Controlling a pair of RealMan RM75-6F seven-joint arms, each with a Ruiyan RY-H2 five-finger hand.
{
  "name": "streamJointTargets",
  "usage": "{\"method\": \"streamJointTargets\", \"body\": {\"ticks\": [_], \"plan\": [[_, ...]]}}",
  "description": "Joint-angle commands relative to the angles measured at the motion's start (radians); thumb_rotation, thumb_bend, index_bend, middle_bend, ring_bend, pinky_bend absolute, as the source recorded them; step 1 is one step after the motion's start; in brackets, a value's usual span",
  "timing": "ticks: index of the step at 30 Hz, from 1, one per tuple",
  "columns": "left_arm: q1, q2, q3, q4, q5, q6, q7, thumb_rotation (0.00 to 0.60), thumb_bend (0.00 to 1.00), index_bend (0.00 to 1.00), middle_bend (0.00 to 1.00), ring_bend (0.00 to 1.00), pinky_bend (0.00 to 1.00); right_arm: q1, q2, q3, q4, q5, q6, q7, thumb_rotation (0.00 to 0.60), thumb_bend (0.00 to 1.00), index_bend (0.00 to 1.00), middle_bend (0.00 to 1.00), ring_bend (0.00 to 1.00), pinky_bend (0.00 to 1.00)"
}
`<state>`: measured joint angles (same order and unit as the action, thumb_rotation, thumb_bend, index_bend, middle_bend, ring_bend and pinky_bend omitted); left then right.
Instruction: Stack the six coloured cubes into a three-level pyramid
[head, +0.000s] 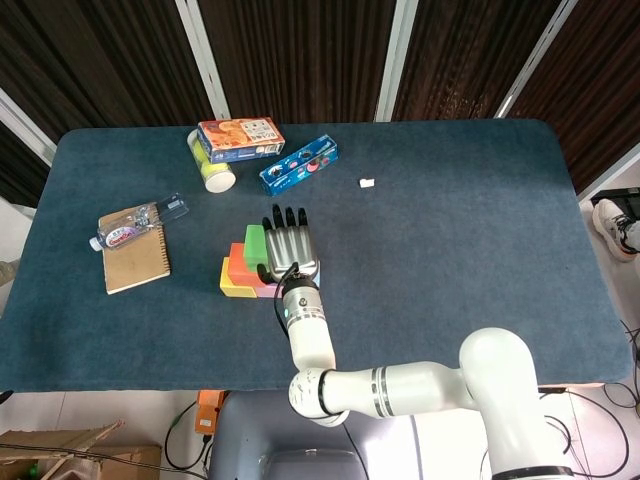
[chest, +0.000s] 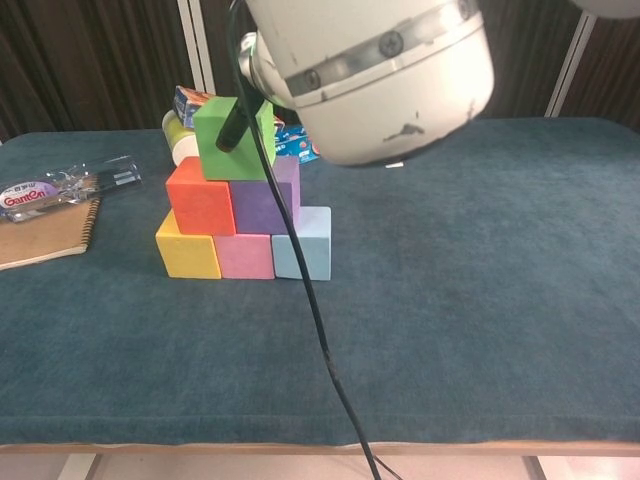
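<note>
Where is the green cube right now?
In the chest view the green cube sits on top of the pyramid, resting on the red cube and purple cube, left of centre on the table.

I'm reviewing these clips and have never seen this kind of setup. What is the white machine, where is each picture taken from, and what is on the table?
The white shape is a robot arm ending in a metal hand. One picture looks down from its head; the other looks out from its chest, where the arm's casing fills the top. On the blue table stands a cube pyramid: yellow, pink and light blue below, red and purple above, the green cube on top. The hand is over the pyramid; whether it holds the green cube is unclear. Boxes, a bottle and a notebook lie further off.
</note>
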<state>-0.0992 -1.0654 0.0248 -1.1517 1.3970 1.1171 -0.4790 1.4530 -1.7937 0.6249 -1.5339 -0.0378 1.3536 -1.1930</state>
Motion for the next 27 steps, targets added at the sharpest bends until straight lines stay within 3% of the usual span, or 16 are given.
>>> {"method": "streamJointTargets", "body": {"ticks": [1, 15, 27], "plan": [[0.000, 0.000, 0.000, -0.002, 0.000, 0.001, 0.002, 0.549, 0.06, 0.13, 0.01, 0.00, 0.08, -0.002, 0.006, 0.003, -0.010, 0.007, 0.003, 0.002, 0.436, 0.32, 0.15, 0.00, 0.00, 0.00], [0.002, 0.010, -0.003, -0.021, -0.001, 0.010, 0.015, 0.550, 0.06, 0.13, 0.01, 0.00, 0.08, -0.016, 0.048, 0.006, -0.075, 0.024, 0.016, 0.014, 0.435, 0.31, 0.12, 0.00, 0.00, 0.00], [0.008, 0.020, -0.009, -0.064, 0.008, 0.049, 0.030, 0.550, 0.06, 0.13, 0.01, 0.00, 0.08, -0.122, 0.193, -0.028, -0.292, -0.015, 0.017, 0.077, 0.434, 0.19, 0.09, 0.00, 0.00, 0.00]]}}
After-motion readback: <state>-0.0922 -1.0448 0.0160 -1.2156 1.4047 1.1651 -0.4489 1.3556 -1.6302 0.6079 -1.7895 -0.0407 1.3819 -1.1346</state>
